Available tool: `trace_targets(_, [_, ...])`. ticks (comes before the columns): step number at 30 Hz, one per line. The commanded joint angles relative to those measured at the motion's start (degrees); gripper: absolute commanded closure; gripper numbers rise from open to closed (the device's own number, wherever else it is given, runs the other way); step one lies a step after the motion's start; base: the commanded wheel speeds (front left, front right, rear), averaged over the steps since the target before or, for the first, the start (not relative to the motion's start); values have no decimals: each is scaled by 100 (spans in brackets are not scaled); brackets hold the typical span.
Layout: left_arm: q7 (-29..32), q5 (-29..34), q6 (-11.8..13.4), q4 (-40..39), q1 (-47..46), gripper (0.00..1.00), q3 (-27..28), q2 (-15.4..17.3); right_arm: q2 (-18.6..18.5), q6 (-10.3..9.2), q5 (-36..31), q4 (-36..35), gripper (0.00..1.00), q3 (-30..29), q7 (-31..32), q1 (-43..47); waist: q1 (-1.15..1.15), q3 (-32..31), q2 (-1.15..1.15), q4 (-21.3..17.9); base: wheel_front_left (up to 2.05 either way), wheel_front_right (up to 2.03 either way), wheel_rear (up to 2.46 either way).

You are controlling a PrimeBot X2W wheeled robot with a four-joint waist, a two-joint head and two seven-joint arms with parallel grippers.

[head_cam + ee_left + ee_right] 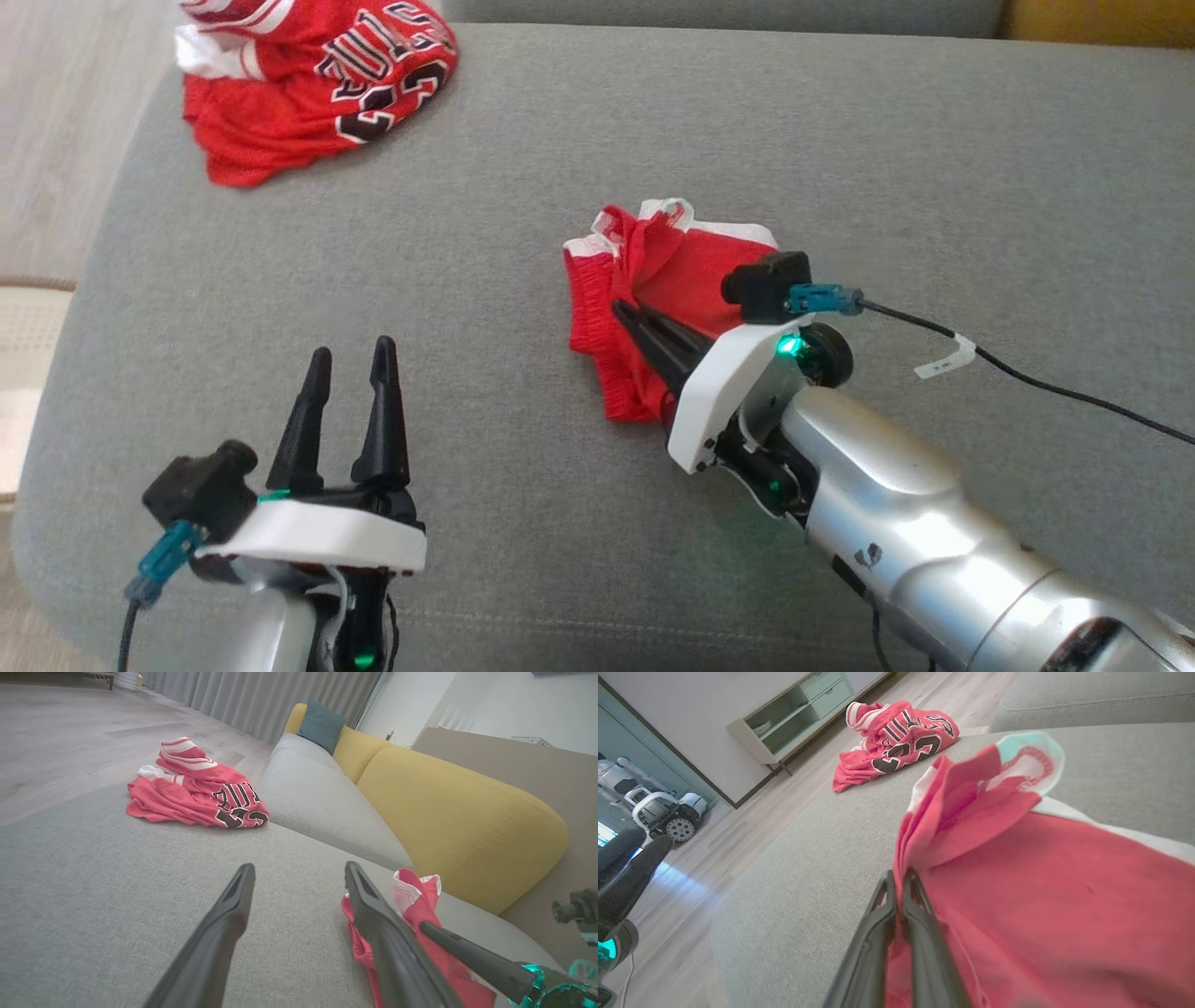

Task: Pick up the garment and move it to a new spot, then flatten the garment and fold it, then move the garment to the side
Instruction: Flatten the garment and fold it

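Crumpled red mesh jersey (308,98), black white-outlined lettering, white-striped trim

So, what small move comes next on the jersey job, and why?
Probably open the right gripper to let go of the cloth: the crumpled red mesh jersey with black lettering lies untouched at the far left of the grey sofa cushion, while the right gripper is shut on the plain red white-trimmed cloth.

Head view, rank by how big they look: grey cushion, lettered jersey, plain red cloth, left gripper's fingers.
Largest: grey cushion
Then lettered jersey, plain red cloth: alike; jersey farther and cropped, so unranked
Smallest: left gripper's fingers
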Motion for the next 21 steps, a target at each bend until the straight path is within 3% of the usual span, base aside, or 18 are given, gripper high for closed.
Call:
trace_targets(1, [-40, -56, 5, -132, -239, 0, 144, 10, 135, 37, 127, -121, 100, 105, -62, -163, 0, 35, 0, 104, 0, 0, 0])
trace_targets(5, [-40, -61, 8, -103, -257, 0, 121, 4, 135, 37, 273, -41, 100, 247, -108, -214, 0, 44, 0, 165, 0, 0, 0])
trace_targets(6, [-41, -62, 5, -82, -265, 0, 108, 1, 136, 37, 326, 56, 92, 342, -162, -255, 0, 45, 0, 193, 0, 0, 0])
trace_targets(7, [-41, -63, 4, -71, -270, 0, 102, -1, 136, 37, 362, 91, 51, 386, -192, -267, 0, 44, 0, 203, 0, 0, 0])
trace_targets(8, [-41, -64, 5, -61, -275, 0, 99, -2, 136, 37, 420, 101, 2, 425, -214, -268, 0, 42, 0, 209, 0, 0, 0])
trace_targets(21, [-43, -54, 47, -76, -243, 0, 127, -12, 136, 37, 926, -90, 0, 578, -868, -437, 0, -6, 0, -99, 0, 0, 0])
